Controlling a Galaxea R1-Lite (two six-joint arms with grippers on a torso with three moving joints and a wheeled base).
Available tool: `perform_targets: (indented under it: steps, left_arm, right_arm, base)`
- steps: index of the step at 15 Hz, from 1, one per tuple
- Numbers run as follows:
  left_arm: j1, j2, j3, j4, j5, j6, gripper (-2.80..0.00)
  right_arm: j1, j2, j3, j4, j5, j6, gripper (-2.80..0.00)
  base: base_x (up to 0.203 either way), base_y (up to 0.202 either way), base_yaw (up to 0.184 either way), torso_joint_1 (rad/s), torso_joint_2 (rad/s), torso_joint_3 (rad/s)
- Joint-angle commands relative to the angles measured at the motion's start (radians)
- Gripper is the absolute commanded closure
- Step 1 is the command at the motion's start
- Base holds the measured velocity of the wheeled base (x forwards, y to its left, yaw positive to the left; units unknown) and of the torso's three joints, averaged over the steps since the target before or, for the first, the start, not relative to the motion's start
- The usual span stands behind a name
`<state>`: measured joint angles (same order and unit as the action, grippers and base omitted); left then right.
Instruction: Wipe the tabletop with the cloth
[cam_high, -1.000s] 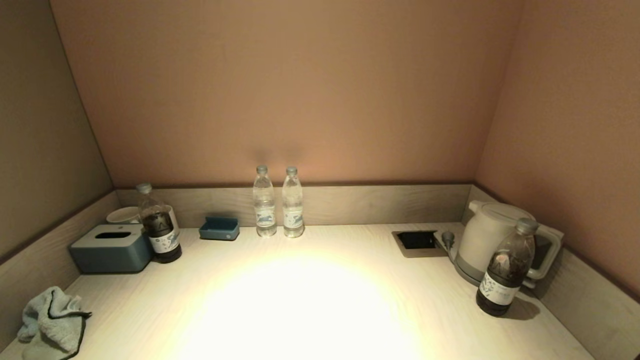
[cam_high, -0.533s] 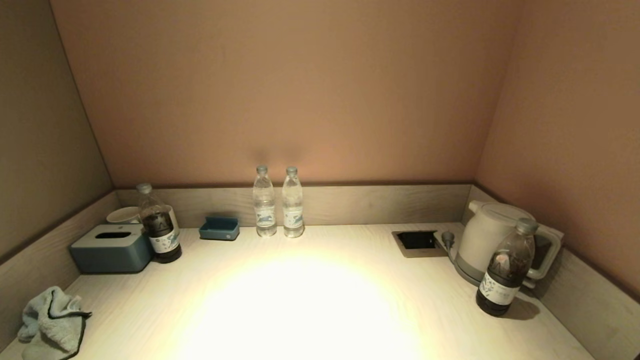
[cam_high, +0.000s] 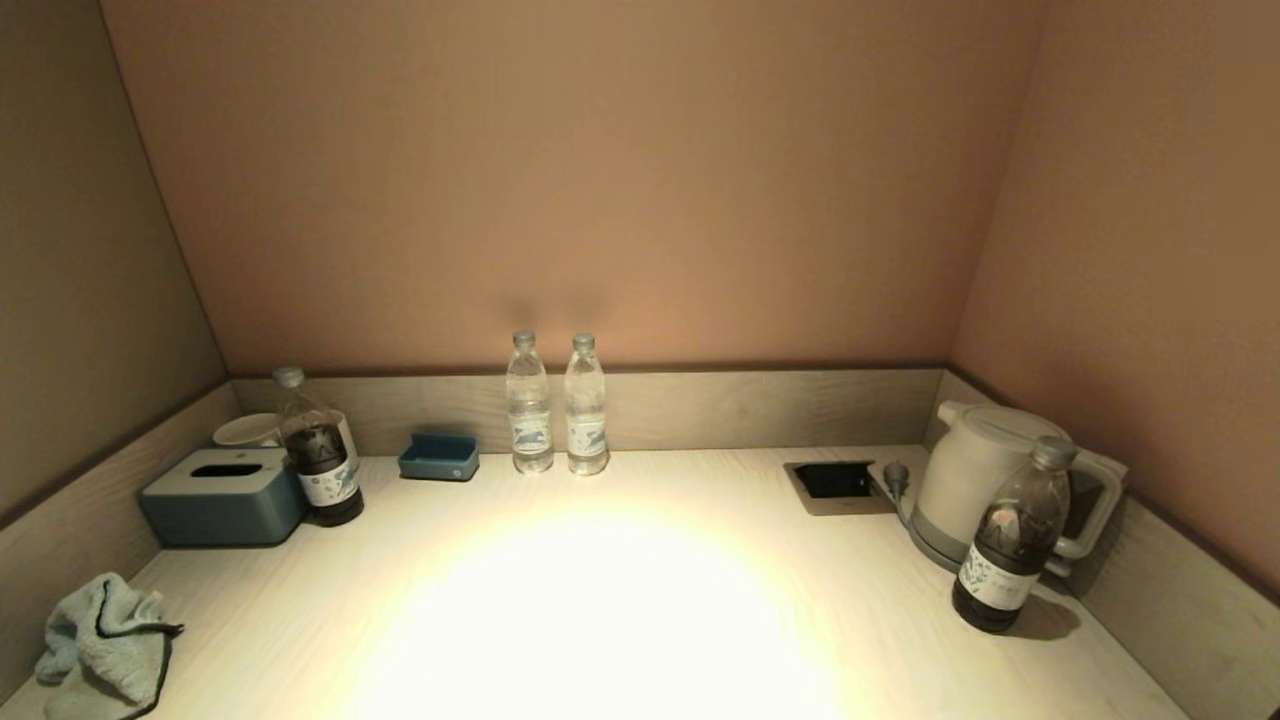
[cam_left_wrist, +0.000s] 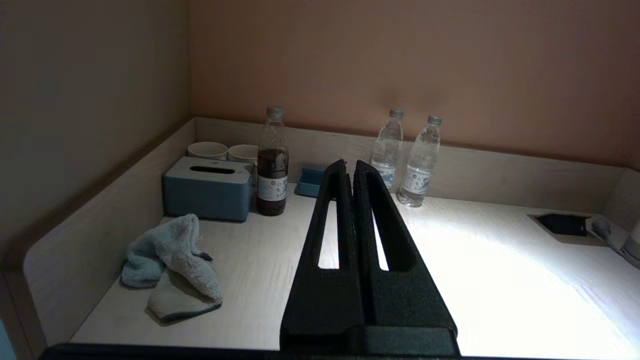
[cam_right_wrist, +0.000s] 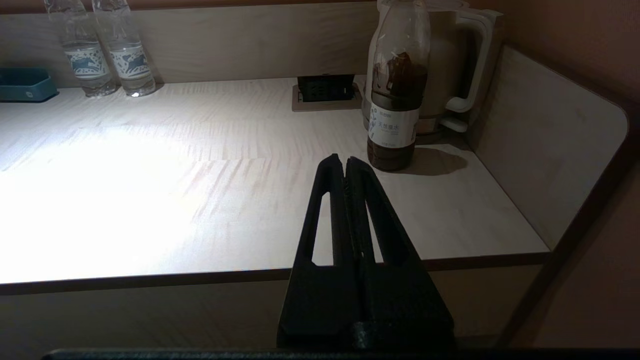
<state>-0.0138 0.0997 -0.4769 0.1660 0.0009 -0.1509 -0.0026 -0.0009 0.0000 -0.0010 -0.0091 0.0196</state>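
A crumpled light blue cloth (cam_high: 105, 645) lies at the near left corner of the pale wooden tabletop (cam_high: 620, 620); it also shows in the left wrist view (cam_left_wrist: 172, 267). My left gripper (cam_left_wrist: 350, 165) is shut and empty, held above the near part of the table, apart from the cloth. My right gripper (cam_right_wrist: 345, 160) is shut and empty, held at the table's front edge on the right side. Neither gripper shows in the head view.
At the back left stand a blue tissue box (cam_high: 222, 497), a dark-drink bottle (cam_high: 318, 450), cups (cam_high: 245, 430) and a small blue tray (cam_high: 438, 457). Two water bottles (cam_high: 556, 405) stand at the back centre. A socket recess (cam_high: 835, 482), white kettle (cam_high: 975, 480) and another dark bottle (cam_high: 1010, 540) stand at the right.
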Motion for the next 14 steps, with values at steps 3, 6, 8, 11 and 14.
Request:
perform_targets:
  steps: [3,6,8,11,14]
  left_arm:
    - [0.000,-0.035,0.018,0.001,-0.001,0.001,0.00]
    - [0.000,-0.072,0.029,0.000,-0.001,0.002,0.00]
    - [0.000,-0.097,0.032,-0.003,0.001,0.031,0.00]
    - [-0.001,-0.100,0.051,-0.057,0.016,0.077,0.00]
    - [-0.002,-0.100,0.110,-0.168,0.054,0.150,0.00]
  right_arm:
    - [0.000,0.001,0.000,-0.001,0.000,0.000,0.00]
    - [0.000,0.001,0.000,-0.001,0.000,0.000,0.00]
    - [0.001,0.001,0.000,-0.001,0.000,0.000,0.00]
    - [0.000,0.001,0.000,-0.001,0.000,0.000,0.00]
    - [0.001,0.001,0.000,-0.001,0.000,0.000,0.00]
  base:
    - [0.000,0.000,0.000,0.000,0.00,0.000]
    - [0.000,0.000,0.000,0.000,0.00,0.000]
    - [0.000,0.000,0.000,0.000,0.00,0.000]
    - [0.000,0.000,0.000,0.000,0.00,0.000]
    - [0.000,0.000,0.000,0.000,0.00,0.000]
